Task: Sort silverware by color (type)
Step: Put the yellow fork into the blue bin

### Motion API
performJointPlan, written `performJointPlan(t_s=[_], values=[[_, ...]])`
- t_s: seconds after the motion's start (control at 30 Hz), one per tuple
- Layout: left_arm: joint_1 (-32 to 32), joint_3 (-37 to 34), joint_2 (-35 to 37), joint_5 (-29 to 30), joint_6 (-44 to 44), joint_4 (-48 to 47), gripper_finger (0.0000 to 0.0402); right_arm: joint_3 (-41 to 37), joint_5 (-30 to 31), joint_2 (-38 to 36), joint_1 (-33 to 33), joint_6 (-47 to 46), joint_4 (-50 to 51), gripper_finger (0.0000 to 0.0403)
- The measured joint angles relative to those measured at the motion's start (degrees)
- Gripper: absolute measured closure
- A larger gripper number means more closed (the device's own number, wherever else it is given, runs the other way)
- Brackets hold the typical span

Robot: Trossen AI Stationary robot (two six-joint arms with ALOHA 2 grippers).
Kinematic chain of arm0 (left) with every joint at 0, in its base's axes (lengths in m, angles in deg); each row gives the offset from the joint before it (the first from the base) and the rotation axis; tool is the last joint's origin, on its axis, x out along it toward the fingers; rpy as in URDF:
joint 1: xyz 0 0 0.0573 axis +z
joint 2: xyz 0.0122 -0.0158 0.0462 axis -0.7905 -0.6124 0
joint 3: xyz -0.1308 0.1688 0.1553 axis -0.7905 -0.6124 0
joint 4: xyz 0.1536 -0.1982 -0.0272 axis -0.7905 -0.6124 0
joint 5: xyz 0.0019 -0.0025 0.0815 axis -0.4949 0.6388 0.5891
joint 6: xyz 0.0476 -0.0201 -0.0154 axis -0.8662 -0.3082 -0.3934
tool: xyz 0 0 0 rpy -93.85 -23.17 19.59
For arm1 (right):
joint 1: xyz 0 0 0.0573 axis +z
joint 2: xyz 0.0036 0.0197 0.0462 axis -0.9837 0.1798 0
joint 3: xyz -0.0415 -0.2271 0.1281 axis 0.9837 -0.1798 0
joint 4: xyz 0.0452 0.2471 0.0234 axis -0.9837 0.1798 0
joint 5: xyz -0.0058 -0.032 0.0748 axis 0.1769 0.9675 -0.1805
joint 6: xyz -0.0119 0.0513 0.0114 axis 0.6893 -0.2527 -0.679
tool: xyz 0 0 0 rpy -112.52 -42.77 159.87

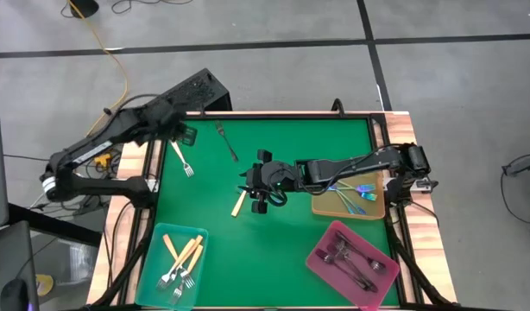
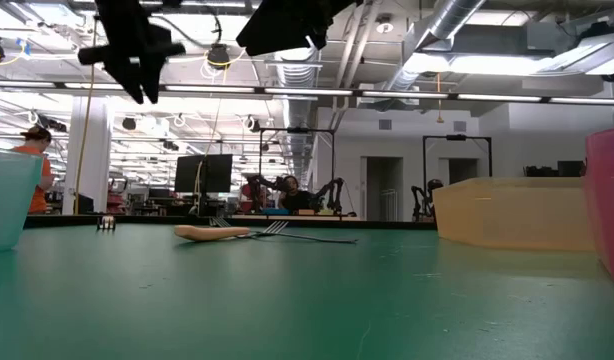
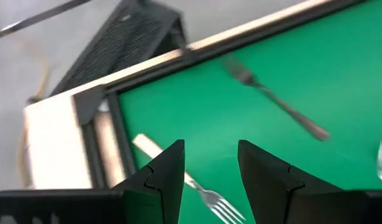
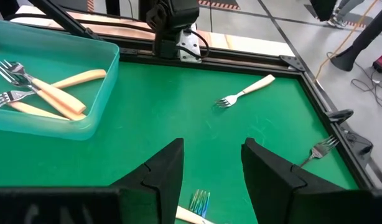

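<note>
Green table point(image 1: 274, 233): two trays along near edge, teal tray point(image 1: 153, 268) with cream forks, pink tray point(image 1: 321, 263) with dark ones.
Right gripper point(image 1: 263, 197) parted, empty, hovering mid-table over cream fork point(image 1: 238, 205). Drop straight, pinch handle mid-length.
Left gripper point(image 1: 180, 131) parted, empty, above cream fork point(image 1: 180, 159) near far left corner.
Dark fork point(image 1: 226, 141) loose nearby.

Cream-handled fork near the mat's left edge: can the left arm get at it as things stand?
Probably yes. The left pincer hovers open right above that cream-handled fork, nothing lying between them on the bare green mat.
</note>
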State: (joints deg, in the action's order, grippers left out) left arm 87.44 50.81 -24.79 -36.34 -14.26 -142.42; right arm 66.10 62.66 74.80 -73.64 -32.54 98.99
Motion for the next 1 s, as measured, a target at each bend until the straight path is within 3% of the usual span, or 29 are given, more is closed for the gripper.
performJointPlan(t_s=[0.17,0.37,0.73,1.0], values=[[8.07,-0.24,-5.49,0.12,3.11,0.62,0.0266,0.00,0.00,0.00,0.00,-2.19,1.28,0.0221],[12.86,-8.04,-9.38,-3.58,5.89,7.19,0.0266,-0.02,0.00,0.00,0.00,-2.28,2.07,0.0221],[13.98,-23.06,-12.44,-4.01,23.11,18.28,0.0266,-0.02,0.00,0.00,-0.02,-2.26,1.94,0.0221],[14.03,-29.13,-12.41,-7.81,31.16,23.72,0.0266,-0.02,0.00,0.00,-0.02,-2.26,1.92,0.0221]])
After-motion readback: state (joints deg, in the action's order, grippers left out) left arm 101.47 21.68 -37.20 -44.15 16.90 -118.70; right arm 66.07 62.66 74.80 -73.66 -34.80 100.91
